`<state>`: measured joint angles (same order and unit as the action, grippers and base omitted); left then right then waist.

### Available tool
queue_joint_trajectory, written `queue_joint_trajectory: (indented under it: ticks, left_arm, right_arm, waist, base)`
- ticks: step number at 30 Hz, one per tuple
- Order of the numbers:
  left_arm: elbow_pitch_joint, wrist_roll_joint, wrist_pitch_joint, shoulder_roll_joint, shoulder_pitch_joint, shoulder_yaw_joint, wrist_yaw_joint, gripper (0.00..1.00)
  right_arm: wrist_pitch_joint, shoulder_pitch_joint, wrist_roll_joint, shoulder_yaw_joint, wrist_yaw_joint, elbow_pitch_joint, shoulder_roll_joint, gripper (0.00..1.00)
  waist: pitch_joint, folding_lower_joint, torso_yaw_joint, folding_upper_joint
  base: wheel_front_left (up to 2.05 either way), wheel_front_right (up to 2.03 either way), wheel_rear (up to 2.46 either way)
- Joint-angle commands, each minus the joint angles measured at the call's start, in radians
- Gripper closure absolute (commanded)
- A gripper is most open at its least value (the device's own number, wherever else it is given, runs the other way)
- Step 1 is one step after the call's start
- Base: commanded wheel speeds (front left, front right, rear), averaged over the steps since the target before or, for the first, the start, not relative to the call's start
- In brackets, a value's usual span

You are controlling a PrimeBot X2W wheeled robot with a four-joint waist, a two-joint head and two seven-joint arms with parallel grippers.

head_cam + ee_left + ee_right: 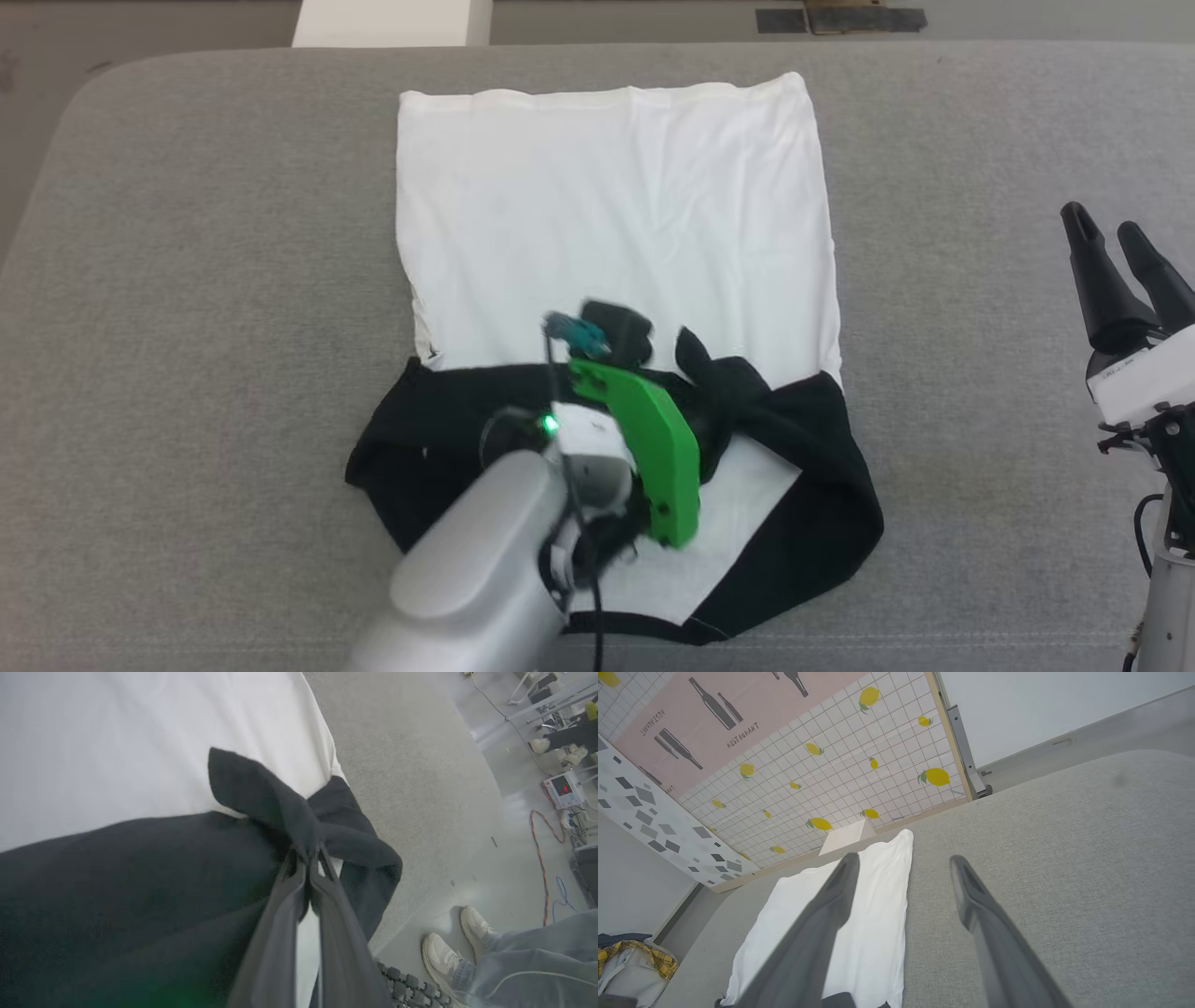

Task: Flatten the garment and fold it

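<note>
The garment (616,215) lies in the middle of the grey padded surface (187,280). Its white body panel is spread flat toward the far edge, while its black sleeves and hem are gathered in loose folds at the near end. The left gripper (309,854) is clenched on a pinch of black cloth (261,798) and has raised it into a small peak just over the white panel. The hold looks meant to carry that sleeve end inward across the body, so the dark part lies in a neat layer rather than a bunch. The pinch is narrow, so it could slip if it is pulled against the weight of the remaining cloth. The right gripper (1106,231) hangs over bare surface well apart from the garment's right side, its fingers spread wide and holding nothing. It appears to be parked there to keep clear of the working arm. As for containers, the right wrist view shows a heap of yellow plaid and grey cloth (630,961) down on the floor. It may sit in a bin, but the frame edge cuts it off and that cannot be told. A person's pale shoes (444,956) stand beside the surface.
</note>
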<state>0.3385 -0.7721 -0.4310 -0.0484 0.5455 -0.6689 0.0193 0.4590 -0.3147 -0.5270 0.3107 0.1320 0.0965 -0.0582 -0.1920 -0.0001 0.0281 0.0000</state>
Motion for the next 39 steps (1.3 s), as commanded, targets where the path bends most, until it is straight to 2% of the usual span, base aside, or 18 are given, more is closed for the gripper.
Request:
queue_joint_trajectory:
  ticks: [1, 5, 10, 11, 12, 13, 20, 23, 26, 28, 32, 35, 39]
  left_arm:
    - [0.020, -0.011, -0.016, -0.002, -0.019, -0.028, -0.004, 1.00]
    - [0.101, -0.005, -0.096, -0.003, -0.013, -0.106, 0.003, 1.00]
    - [0.160, 0.014, -0.124, -0.012, 0.008, -0.125, 0.015, 1.00]
    - [0.165, 0.009, -0.117, -0.011, 0.010, -0.119, 0.017, 0.87]
    - [0.169, 0.005, -0.125, -0.011, 0.011, -0.121, 0.015, 0.25]
    - [0.171, 0.000, -0.132, -0.011, 0.015, -0.119, 0.014, 0.00]
    - [0.069, -0.080, -0.195, -0.046, 0.043, -0.051, 0.007, 0.00]
    - [-0.025, -0.135, -0.175, -0.071, 0.048, 0.035, 0.029, 0.00]
    - [-0.105, -0.164, -0.105, -0.099, 0.050, 0.138, 0.064, 0.00]
    - [-0.147, -0.157, -0.016, -0.123, 0.049, 0.214, 0.087, 0.00]
    - [-0.189, -0.086, 0.231, -0.177, 0.036, 0.355, 0.126, 0.00]
    - [-0.202, -0.009, 0.429, -0.213, 0.007, 0.424, 0.136, 0.00]
    - [-0.208, 0.099, 0.619, -0.248, -0.040, 0.441, 0.133, 0.00]
  right_arm:
    - [0.000, 0.011, -0.001, -0.001, -0.001, -0.002, 0.003, 0.00]
    - [-0.009, 0.012, -0.005, 0.002, -0.001, -0.007, 0.005, 0.00]
    - [-0.018, 0.014, -0.007, 0.003, -0.001, -0.013, 0.006, 0.00]
    - [-0.020, 0.016, -0.007, 0.004, -0.001, -0.014, 0.006, 0.00]
    - [-0.022, 0.018, -0.007, 0.005, -0.001, -0.016, 0.006, 0.00]
    - [-0.023, 0.019, -0.006, 0.006, -0.001, -0.018, 0.006, 0.00]
    - [-0.026, 0.029, -0.003, 0.014, -0.001, -0.030, 0.007, 0.00]
    - [-0.024, 0.028, -0.001, 0.014, -0.001, -0.031, 0.007, 0.00]
    - [-0.020, 0.027, 0.003, 0.014, -0.001, -0.028, 0.008, 0.00]
    - [-0.015, 0.022, 0.007, 0.010, -0.001, -0.025, 0.008, 0.00]
    - [-0.003, 0.006, 0.016, 0.004, -0.001, -0.019, 0.008, 0.00]
    - [0.017, -0.020, 0.019, -0.003, -0.001, -0.023, 0.007, 0.00]
    - [0.043, -0.066, 0.029, -0.008, -0.001, -0.034, -0.006, 0.00]
  waist:
    - [-0.015, 0.0001, 0.020, 0.0000]
    - [-0.026, 0.0001, 0.032, 0.0000]
    - [-0.027, 0.0001, 0.033, 0.0000]
    - [-0.026, 0.0001, 0.031, 0.0000]
    - [-0.023, 0.0001, 0.029, 0.0000]
    - [-0.020, 0.0001, 0.026, 0.0000]
    - [0.015, 0.0001, -0.006, 0.0000]
    - [0.027, 0.0001, -0.023, 0.0000]
    - [0.035, 0.0001, -0.038, 0.0000]
    - [0.033, 0.0001, -0.046, 0.0000]
    - [0.014, 0.0001, -0.056, 0.0000]
    - [-0.013, 0.0001, -0.061, 0.0000]
    - [-0.065, 0.0001, -0.073, 0.0000]
  base:
    - [0.00, 0.00, 0.00]
    - [0.00, 0.00, 0.00]
    - [0.00, 0.00, 0.00]
    - [0.00, 0.00, 0.00]
    - [0.00, 0.00, 0.00]
    - [0.00, 0.00, 0.00]
    - [0.00, 0.00, 0.00]
    - [0.00, 0.00, 0.00]
    - [0.00, 0.00, 0.00]
    - [0.00, 0.00, 0.00]
    - [0.00, 0.00, 0.00]
    - [0.00, 0.00, 0.00]
    - [0.00, 0.00, 0.00]
